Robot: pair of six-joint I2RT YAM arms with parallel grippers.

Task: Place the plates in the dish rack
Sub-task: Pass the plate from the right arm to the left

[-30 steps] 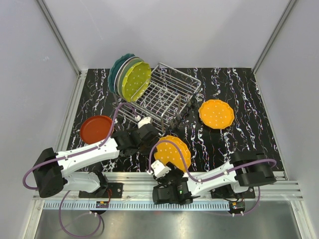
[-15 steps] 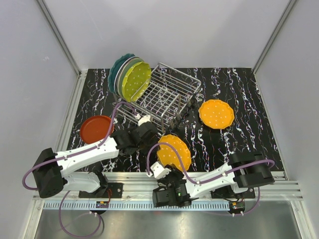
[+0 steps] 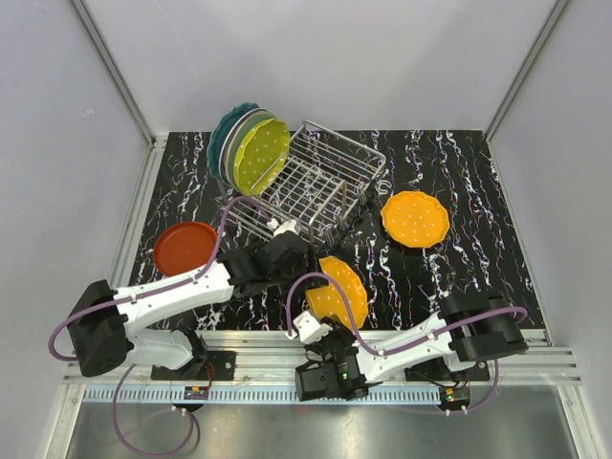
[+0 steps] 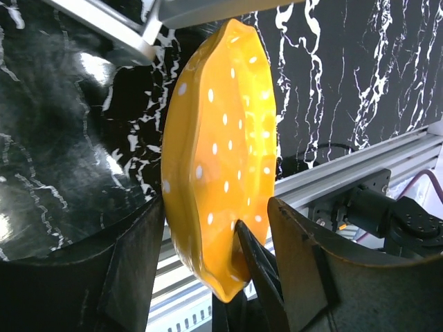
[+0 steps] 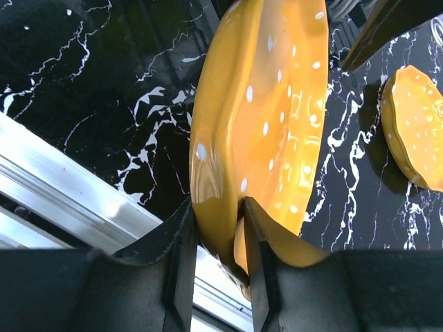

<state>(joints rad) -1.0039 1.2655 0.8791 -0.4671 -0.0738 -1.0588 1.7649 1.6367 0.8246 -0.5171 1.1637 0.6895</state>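
The black table (image 3: 459, 277) with white squiggles was the biggest thing. On it sat the silver dish rack (image 3: 330, 177). A row of plates (image 3: 239, 143) stood on edge at its left end, with a teal one at the back and a yellow-green plate (image 3: 263, 155) in front. How many stood between them was hard to count. A red-orange plate (image 3: 185, 247) lay flat on the table, left of the rack. A dotted orange plate (image 3: 415, 218) lay flat to the right of the rack. A second dotted orange plate (image 3: 342, 287) stood up on its edge in front of the rack, between the two arms. The right gripper (image 5: 216, 232) pinched its bottom rim tight. The left gripper (image 4: 218, 214) had its fingers spread wide, one on each side of that same plate, with a gap by one finger. The fingers hid the plate's bottom edge, so I could not tell if it touched the table.
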